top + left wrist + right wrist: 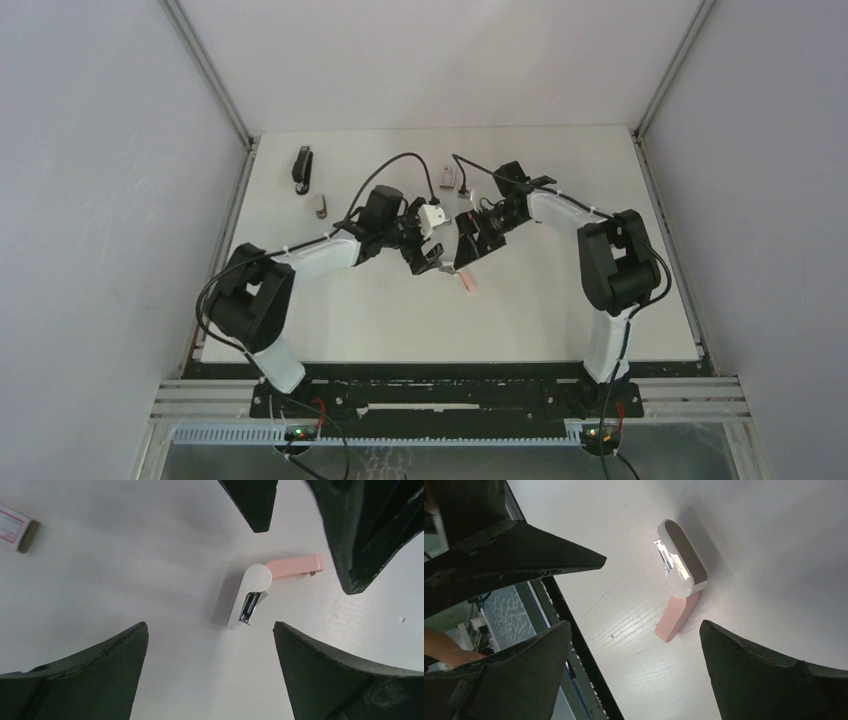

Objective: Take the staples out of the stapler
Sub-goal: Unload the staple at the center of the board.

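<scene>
**Top view.** Left gripper [428, 257] and right gripper [466, 247] face tip to tip over the white table [560, 310], close together. Contact between them is unclear, and finger spread can't be judged from here. The pink-and-white stapler [468, 283] lies on the table just beside the right gripper's fingertips, with its pink end and part of its white half showing. A pinkish box [448, 177] sits beyond both sets of fingers. A black stapler [302, 168] and a small grey-brown object [320, 205] lie well off to the left gripper's outer side.

**Left wrist view.** The left gripper's fingers [90, 675] are spread wide and hold nothing. The stapler [248, 592] lies flat below the gap, nearer the right-hand finger in frame and touching neither. It is swung open at the hinge. The pink half runs toward the right gripper's fingers [365, 530] at the top of frame, ending just beside one of them. A shiny metal channel [251, 607] shows in the white half, and the staples can't be told apart from it. The box's label is white with red lines, its print too small to read. No lettering shows on the stapler.

**Right wrist view.** The right gripper's fingers [769, 680] are wide apart and empty. The stapler [684, 565] lies beyond the gap, pink half nearest the fingertips and white half farther off. Its metal part juts toward the left-hand finger's side. A tiny speck [613, 635] lies on the table between the stapler and that finger, and what it is can't be told. One finger of the left gripper [524, 555] crosses the upper left. No writing is readable.
</scene>
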